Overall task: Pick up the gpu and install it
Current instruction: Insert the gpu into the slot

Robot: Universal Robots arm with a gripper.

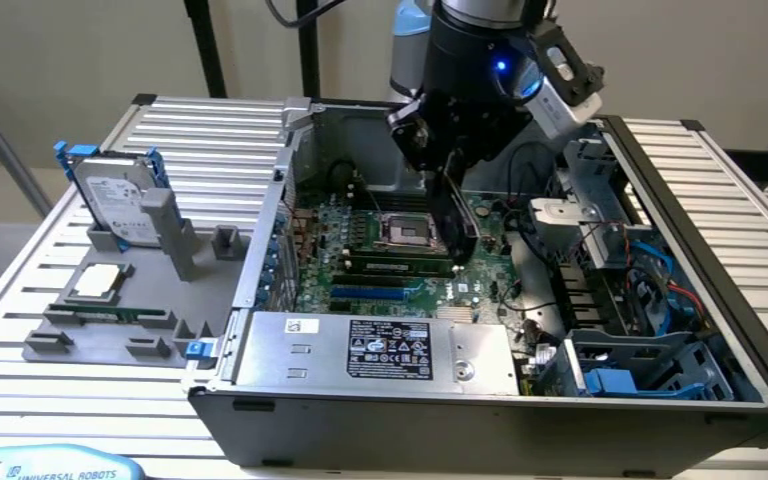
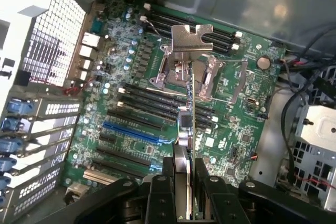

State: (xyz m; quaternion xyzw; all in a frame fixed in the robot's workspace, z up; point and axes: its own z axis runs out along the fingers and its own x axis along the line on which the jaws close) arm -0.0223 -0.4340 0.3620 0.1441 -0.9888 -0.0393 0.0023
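My gripper [image 1: 446,165] hangs over the open computer case [image 1: 257,260] and is shut on the gpu [image 1: 456,222]. The gpu is a thin dark card held upright, its lower edge a little above the green motherboard [image 1: 357,270] near the processor socket. In the wrist view the gpu [image 2: 192,108] appears edge-on between my black fingers [image 2: 160,192]. Its silver end bracket [image 2: 191,38] is at the far end. My gripper [image 2: 185,184] clamps the card's near end, above the black memory slots beside the processor socket.
A grey holder [image 1: 157,330] at the exterior view's left carries a silver hard drive in a blue frame [image 1: 117,205], a processor chip [image 1: 97,283] and a narrow memory stick [image 1: 111,312]. The power supply [image 1: 371,350] fills the case's near end. Cables [image 1: 611,270] and drive cages [image 1: 638,365] crowd its right side.
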